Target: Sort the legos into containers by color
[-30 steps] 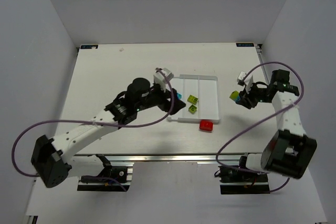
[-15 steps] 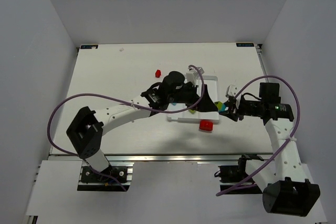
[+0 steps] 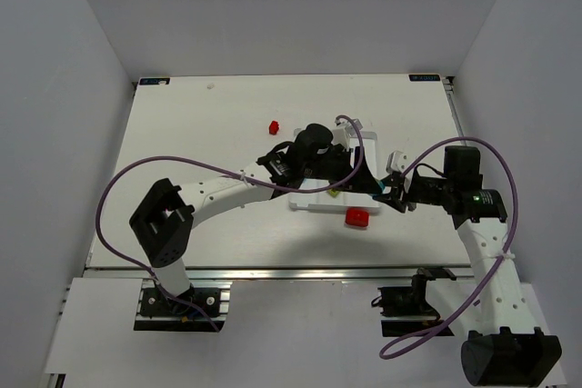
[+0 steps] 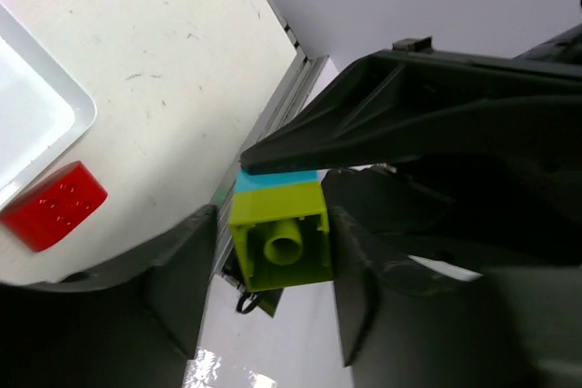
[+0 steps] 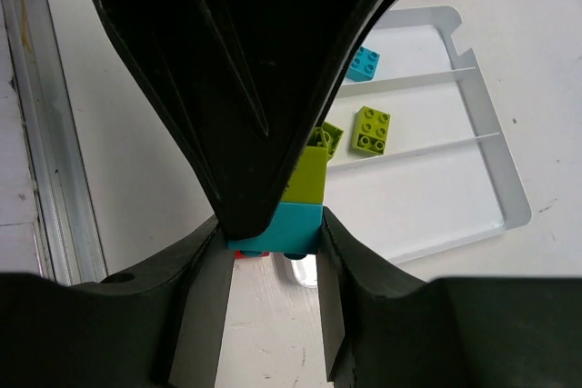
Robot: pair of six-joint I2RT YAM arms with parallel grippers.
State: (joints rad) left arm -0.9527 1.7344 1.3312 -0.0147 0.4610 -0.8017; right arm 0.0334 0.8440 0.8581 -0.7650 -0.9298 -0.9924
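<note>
A cyan lego (image 5: 277, 227) with a lime lego (image 5: 305, 174) stacked on it hangs in the air beside the tray's right end. My right gripper (image 5: 273, 229) is shut on the cyan one. My left gripper (image 4: 275, 252) straddles the lime lego (image 4: 280, 243), jaws open with narrow gaps on both sides. In the top view the left gripper (image 3: 368, 181) and the right gripper (image 3: 389, 190) meet tip to tip. The white tray (image 5: 509, 197) holds a cyan lego (image 5: 364, 63) in one compartment and two lime legos (image 5: 373, 127) in the middle one.
One red lego (image 3: 357, 216) lies on the table just in front of the tray; it also shows in the left wrist view, red lego (image 4: 55, 206). Another red lego (image 3: 273, 124) lies behind the tray's left end. The left arm covers most of the tray (image 3: 314, 207).
The left arm swung from the tray's left end across to its right end. The right arm carried the stacked legos leftward to meet it. The left jaws have narrowed around the lime lego.
</note>
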